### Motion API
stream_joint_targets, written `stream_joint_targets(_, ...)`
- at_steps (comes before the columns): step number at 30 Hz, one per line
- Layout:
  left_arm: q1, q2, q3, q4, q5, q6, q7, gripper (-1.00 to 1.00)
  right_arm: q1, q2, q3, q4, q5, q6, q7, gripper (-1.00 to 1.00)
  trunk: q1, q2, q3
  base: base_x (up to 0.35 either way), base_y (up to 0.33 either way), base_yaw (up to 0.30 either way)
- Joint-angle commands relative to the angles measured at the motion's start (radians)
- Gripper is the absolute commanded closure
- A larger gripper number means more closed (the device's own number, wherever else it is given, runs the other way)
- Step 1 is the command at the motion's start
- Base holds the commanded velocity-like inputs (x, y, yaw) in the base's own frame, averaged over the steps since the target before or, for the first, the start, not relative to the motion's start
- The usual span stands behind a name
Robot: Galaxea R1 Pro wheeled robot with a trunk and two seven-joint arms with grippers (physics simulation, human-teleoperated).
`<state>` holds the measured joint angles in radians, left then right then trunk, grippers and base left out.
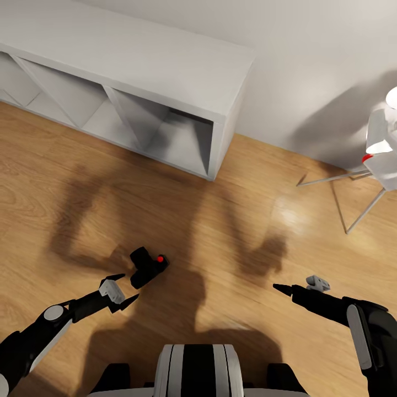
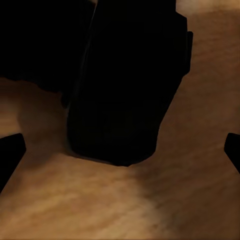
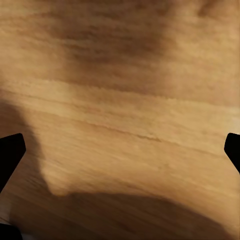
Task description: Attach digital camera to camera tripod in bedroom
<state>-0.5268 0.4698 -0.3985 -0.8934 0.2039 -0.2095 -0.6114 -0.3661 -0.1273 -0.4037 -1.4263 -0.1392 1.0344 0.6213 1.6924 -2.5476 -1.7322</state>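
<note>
Small black digital camera [image 1: 147,267] with red dot lies on light wood plank floor [image 1: 231,220], long axis diagonal, lens end toward grey cube shelf [image 1: 165,110]. Left gripper [image 1: 125,289] spread wide just beside it, empty. Right gripper [image 1: 295,288] open, empty, well apart. White camera tripod by pale wall.

We see a light honey-brown plank floor [image 1: 231,209] with fine darker grain lines and soft grey-brown shadows across it. The digital camera [image 1: 146,267] is matt black with one bright red dot on top; from the left wrist it reads as a plain black mass [image 2: 125,85]. The left gripper [image 1: 124,288] has black fingers and a pale grey block behind them; the right gripper [image 1: 281,287] is black too, with a grey piece beside it. The cube shelf [image 1: 138,82] is pale grey, the wall [image 1: 309,60] off-white. The camera tripod is white with a small red mark and thin silver-grey legs.
</note>
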Motion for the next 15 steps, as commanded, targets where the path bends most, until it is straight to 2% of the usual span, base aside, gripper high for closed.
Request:
stream_joint_targets(1,-0.001,0.001,-0.004,0.001,0.007,-0.004,-0.001,-1.0,-0.001,0.0,-0.001,0.0,-0.006,0.007,-0.002,-1.0,0.0,0.0,0.0,0.001,0.002,0.0)
stream_joint_targets(11,-0.001,0.001,-0.005,0.002,0.006,-0.006,-0.001,-1.0,-0.001,0.0,-0.001,0.0,-0.006,0.007,-0.002,-1.0,0.0,0.0,0.0,0.0,0.0,0.0)
stream_joint_targets(15,0.002,0.001,0.018,-0.021,0.001,-0.009,-0.007,-1.0,0.001,0.005,-0.001,0.001,-0.006,0.007,-0.002,-1.0,0.0,0.0,0.0,0.0,0.0,0.0)
